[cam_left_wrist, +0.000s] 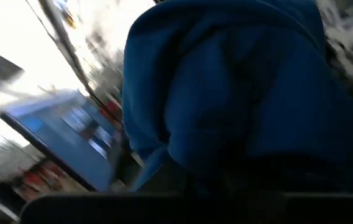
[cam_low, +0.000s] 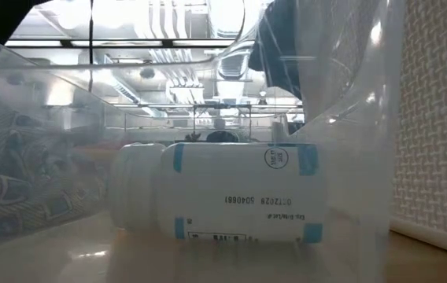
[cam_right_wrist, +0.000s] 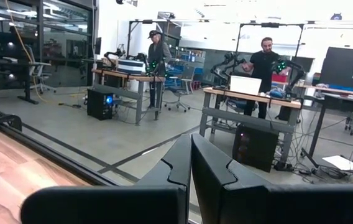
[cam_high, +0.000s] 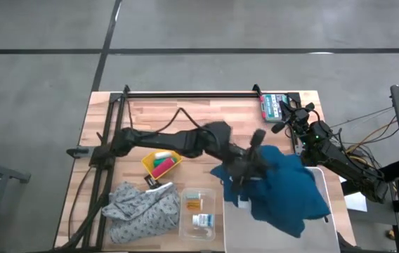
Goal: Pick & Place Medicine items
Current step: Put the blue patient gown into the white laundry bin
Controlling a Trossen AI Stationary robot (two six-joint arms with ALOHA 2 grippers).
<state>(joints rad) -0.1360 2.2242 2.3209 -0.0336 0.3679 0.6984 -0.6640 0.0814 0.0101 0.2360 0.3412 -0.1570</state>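
— Where's the left gripper [cam_high: 245, 172]?
— Mid-table, pinching the blue cloth [cam_high: 291, 186]. Right gripper [cam_right_wrist: 190, 163] pressed together at the far corner.
— And the medicines?
— White bottle [cam_high: 202, 221] and orange item [cam_high: 194, 204] in the clear tray [cam_high: 184, 223].

Blue cloth [cam_high: 294, 186] — grey cloth [cam_high: 140, 211] — yellow tray [cam_high: 161, 163].

Matt blue cloth [cam_high: 294, 186], smooth wooden table [cam_high: 185, 112], glossy clear plastic bin [cam_high: 198, 211].
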